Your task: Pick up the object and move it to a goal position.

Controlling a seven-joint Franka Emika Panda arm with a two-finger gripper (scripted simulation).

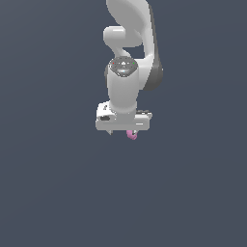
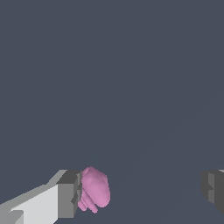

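The object (image 2: 95, 189) is a small pink-magenta lumpy blob. In the wrist view it lies right against the inner pad of one finger (image 2: 68, 194), while the other finger (image 2: 213, 188) stands far from it. My gripper (image 2: 140, 192) is open, with a wide gap between the jaws. In the exterior view the white gripper (image 1: 124, 131) points down and hides most of the object (image 1: 131, 135), which peeks out just under the hand. I cannot tell if the object rests on the floor or sticks to the finger.
A plain dark grey-blue surface (image 1: 53, 193) fills both views. The white arm (image 1: 126, 48) rises above the gripper in the exterior view. No goal marker shows.
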